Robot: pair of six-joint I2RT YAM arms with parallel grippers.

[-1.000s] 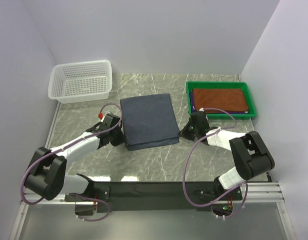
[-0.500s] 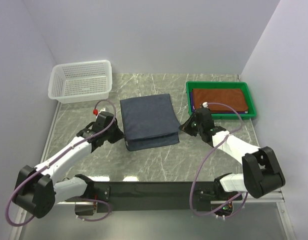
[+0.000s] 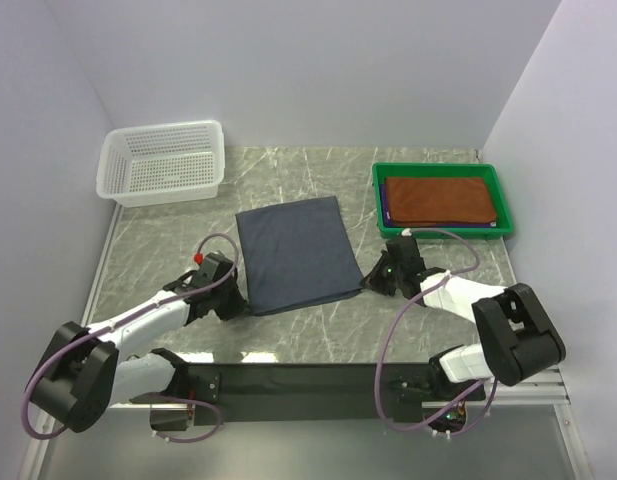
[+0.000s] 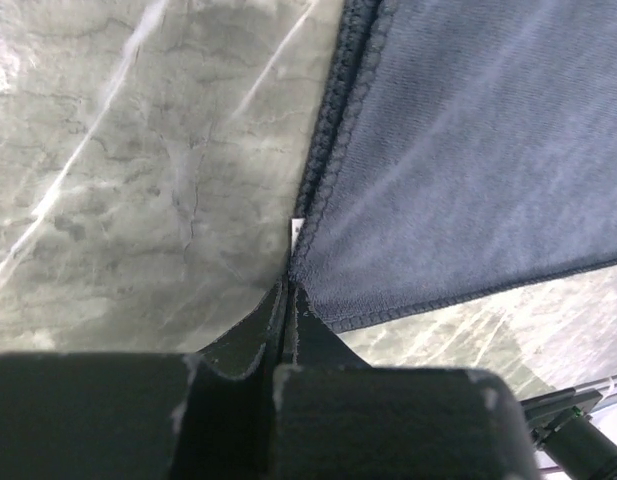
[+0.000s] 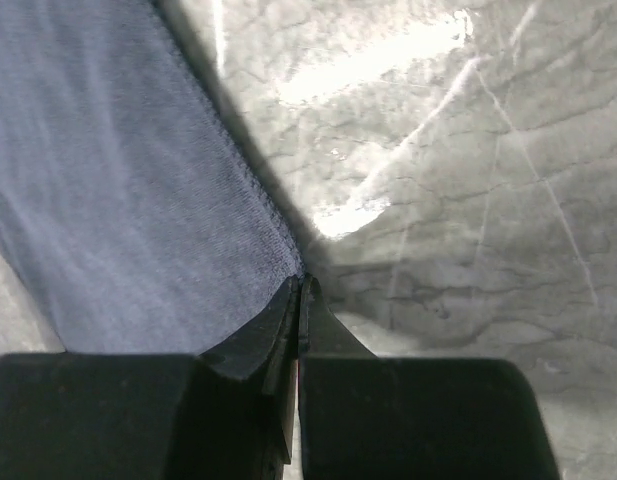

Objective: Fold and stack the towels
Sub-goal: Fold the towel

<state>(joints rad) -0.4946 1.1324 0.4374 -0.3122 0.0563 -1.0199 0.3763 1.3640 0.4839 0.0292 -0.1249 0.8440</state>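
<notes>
A grey-blue towel [image 3: 293,252] lies spread on the marble table [image 3: 158,240] between the two arms. My left gripper [image 3: 242,303] is shut on its near left corner; the left wrist view shows the jaws [image 4: 290,290] pinched on the hemmed edge of that towel [image 4: 468,150]. My right gripper [image 3: 370,280] is shut on the near right corner, and in the right wrist view the closed jaws [image 5: 301,288] nip the edge of the same towel [image 5: 108,180]. A rust-brown towel [image 3: 438,200] lies folded in the green tray [image 3: 443,169], with a purple edge [image 3: 385,208] showing under it.
A white mesh basket [image 3: 163,165] stands at the back left. The green tray sits at the back right, close to the right wall. Cables loop from both arms over the front part of the table.
Both grippers have drawn back toward the near edge, still shut on the towel's corners. The towel's near edge has come with them and the cloth now lies flatter and slightly nearer.
</notes>
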